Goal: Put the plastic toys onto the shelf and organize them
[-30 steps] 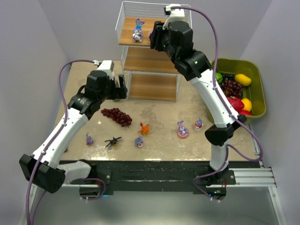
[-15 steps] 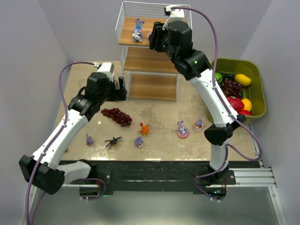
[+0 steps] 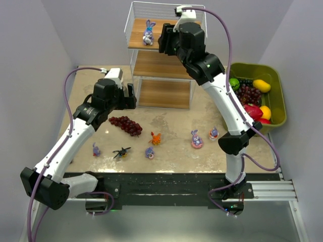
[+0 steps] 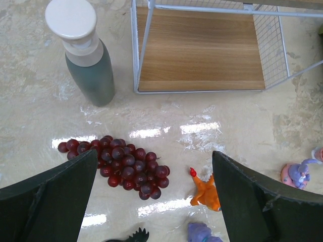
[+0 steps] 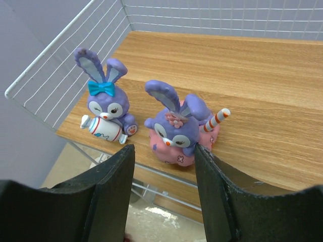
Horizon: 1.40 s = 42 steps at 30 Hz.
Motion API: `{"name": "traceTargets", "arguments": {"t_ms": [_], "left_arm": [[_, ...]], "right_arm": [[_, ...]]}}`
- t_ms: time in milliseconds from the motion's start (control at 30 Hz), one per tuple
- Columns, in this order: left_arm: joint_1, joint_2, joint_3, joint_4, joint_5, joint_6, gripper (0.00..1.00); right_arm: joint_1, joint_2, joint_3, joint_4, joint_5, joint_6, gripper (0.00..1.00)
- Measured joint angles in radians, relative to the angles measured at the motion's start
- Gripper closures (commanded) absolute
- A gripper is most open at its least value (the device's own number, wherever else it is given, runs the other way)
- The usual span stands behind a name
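Your right pincer (image 5: pixel 164 154) stands spread at the front of the three-tier white wire shelf with wooden boards (image 3: pixel 164 63), with nothing pinched between its fingers. The purple long-eared bunny seated in a pink ring (image 5: pixel 177 132) sits upright on the top board (image 5: pixel 252 75), just beyond the fingertips. The right finger looks to be touching or almost touching its pink base (the wrist view cannot settle which). Close beside it, but apart, stands the purple bunny with a blue bow and a white tube (image 5: pixel 106 113). Both are near the board's front lip, so a crooked pull-back could drag the ringed one over the edge or knock it into its neighbour.

Your left pincer (image 4: pixel 154 155) hangs spread wide above the pale surface (image 3: pixel 171 118), by the shelf's left side. The dark red grape bunch (image 4: pixel 123 169) lies just beside the small orange plastic creature, and jaws that wide could scoop grapes along with it. The little black bug (image 3: pixel 121 151) and several more small bunnies sit on the surface, not yet shelved.
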Motion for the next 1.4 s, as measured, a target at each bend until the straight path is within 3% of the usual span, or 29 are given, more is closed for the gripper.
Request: {"name": "traceTargets", "arguments": {"t_ms": [433, 800, 1233, 1400], "left_arm": [[0.0, -0.002, 0.0, 0.0, 0.0, -0.018, 0.0], [0.0, -0.006, 0.007, 0.001, 0.0, -0.02, 0.0], [0.0, 0.022, 0.257, 0.14, 0.024, 0.008, 0.0], [0.0, 0.026, 0.29, 0.19, 0.031, 0.015, 0.01]], "right_arm": [[0.0, -0.017, -0.002, 0.008, -0.011, -0.008, 0.39], [-0.002, -0.243, -0.125, 0.013, -0.024, -0.019, 0.37], [-0.006, -0.287, -0.257, 0.037, -0.069, -0.042, 0.37], [-0.006, -0.299, -0.306, 0.035, -0.085, -0.051, 0.29]]}}
